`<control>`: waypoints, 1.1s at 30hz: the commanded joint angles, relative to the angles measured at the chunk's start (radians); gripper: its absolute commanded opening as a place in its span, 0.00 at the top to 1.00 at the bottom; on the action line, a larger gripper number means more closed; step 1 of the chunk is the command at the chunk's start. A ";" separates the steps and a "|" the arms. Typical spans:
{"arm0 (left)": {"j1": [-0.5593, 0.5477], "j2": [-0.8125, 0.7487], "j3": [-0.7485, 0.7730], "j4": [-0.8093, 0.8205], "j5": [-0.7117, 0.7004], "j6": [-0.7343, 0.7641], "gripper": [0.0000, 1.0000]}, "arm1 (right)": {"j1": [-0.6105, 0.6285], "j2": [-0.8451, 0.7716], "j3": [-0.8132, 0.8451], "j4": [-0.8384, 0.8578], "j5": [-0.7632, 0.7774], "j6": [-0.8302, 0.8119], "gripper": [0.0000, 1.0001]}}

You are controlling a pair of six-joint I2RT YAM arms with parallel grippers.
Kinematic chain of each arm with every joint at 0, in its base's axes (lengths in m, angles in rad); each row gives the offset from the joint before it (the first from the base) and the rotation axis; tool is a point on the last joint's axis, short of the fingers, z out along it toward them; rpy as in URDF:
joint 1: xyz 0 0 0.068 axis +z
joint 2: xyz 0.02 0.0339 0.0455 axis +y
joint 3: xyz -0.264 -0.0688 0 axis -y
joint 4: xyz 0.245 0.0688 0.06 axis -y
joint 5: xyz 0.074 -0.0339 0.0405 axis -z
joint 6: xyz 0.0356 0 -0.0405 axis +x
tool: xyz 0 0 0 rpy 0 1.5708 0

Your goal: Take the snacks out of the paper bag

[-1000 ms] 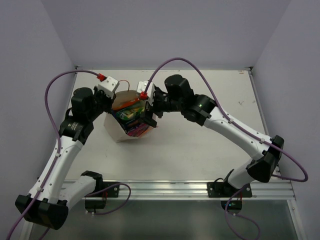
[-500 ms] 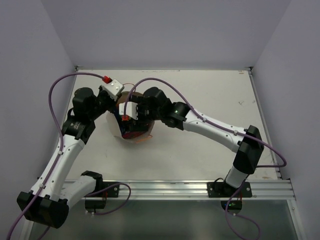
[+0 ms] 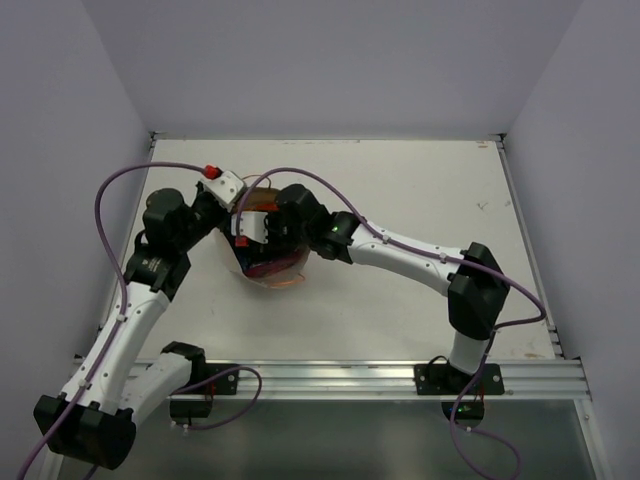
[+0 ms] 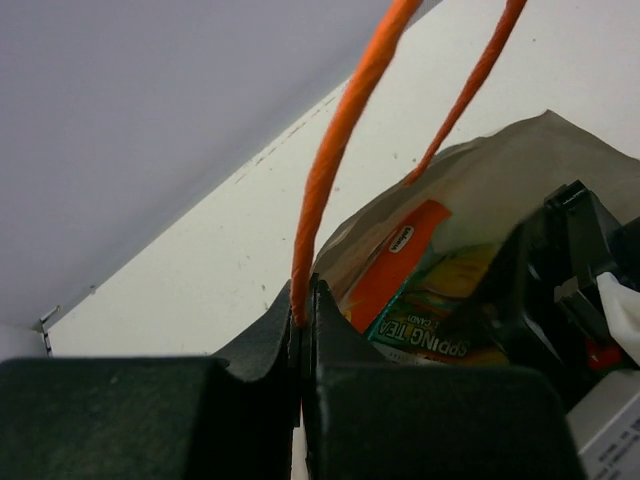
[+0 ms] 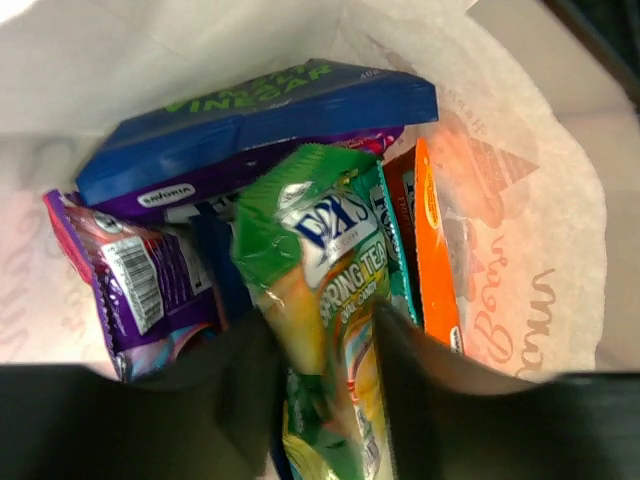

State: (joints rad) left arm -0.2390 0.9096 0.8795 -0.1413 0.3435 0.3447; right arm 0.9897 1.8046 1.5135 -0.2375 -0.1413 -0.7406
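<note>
The paper bag (image 3: 285, 272) stands at the table's left-middle, its mouth open. My left gripper (image 4: 303, 300) is shut on one thin orange handle (image 4: 330, 170) at the bag's rim. My right gripper (image 5: 325, 350) reaches down inside the bag, its fingers (image 5: 440, 400) pressed against both sides of a green-yellow snack packet (image 5: 320, 260). Around that packet lie a blue one (image 5: 250, 115), a purple one (image 5: 140, 275) and an orange one (image 5: 435, 240). In the top view both wrists crowd over the bag and hide most of the snacks.
The beige bag wall (image 5: 520, 220) stands loosely round my right gripper. Grey walls bound the table at back and sides. A metal rail (image 3: 330, 378) runs along the near edge by the arm bases.
My right gripper has moved left and down into the bag, and its jaws have closed from wide open onto the green-yellow packet. The left gripper still holds the handle.
</note>
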 commanded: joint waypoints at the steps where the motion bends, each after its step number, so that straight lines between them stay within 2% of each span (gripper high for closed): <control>1: -0.010 -0.049 -0.029 0.126 0.005 0.022 1.00 | 0.012 0.004 -0.004 0.075 0.043 -0.005 0.69; 2: -0.010 -0.058 -0.040 0.129 0.008 0.025 1.00 | 0.015 -0.007 -0.001 0.058 0.043 -0.005 0.77; 3: -0.010 -0.064 -0.053 0.179 0.011 0.027 1.00 | 0.020 -0.017 0.011 0.040 0.042 -0.005 0.88; 6: -0.010 -0.083 -0.088 0.209 0.009 0.025 1.00 | 0.052 -0.089 0.019 -0.023 0.029 -0.006 1.00; 11: -0.010 -0.097 -0.099 0.223 -0.018 0.031 1.00 | 0.095 -0.243 -0.007 -0.072 0.020 0.015 1.00; 18: -0.009 -0.089 -0.122 0.255 -0.075 0.027 1.00 | 0.098 -0.491 -0.035 -0.164 -0.075 0.102 1.00; 21: -0.010 -0.087 -0.123 0.253 -0.084 0.030 1.00 | 0.098 -0.599 -0.099 -0.172 -0.060 0.121 1.00; 23: -0.010 -0.092 -0.125 0.252 -0.086 0.033 1.00 | 0.078 -0.655 -0.151 -0.152 0.049 0.109 1.00; 25: -0.010 -0.097 -0.126 0.250 -0.075 0.034 1.00 | 0.005 -0.674 -0.220 -0.145 0.113 0.103 1.00; 29: -0.010 -0.103 -0.119 0.233 -0.043 0.042 1.00 | -0.196 -0.677 -0.315 -0.091 0.095 0.118 1.00; 32: -0.010 -0.100 -0.091 0.183 -0.012 0.046 1.00 | -0.310 -0.633 -0.392 0.013 0.140 0.086 1.00; 33: -0.010 -0.092 -0.074 0.169 -0.006 0.048 1.00 | -0.348 -0.575 -0.395 0.033 0.172 0.060 1.00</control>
State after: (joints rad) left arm -0.2474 0.8310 0.7551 -0.0002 0.3058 0.3626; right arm 0.7170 1.1687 1.1378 -0.3351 -0.0582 -0.6434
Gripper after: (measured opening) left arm 0.030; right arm 0.010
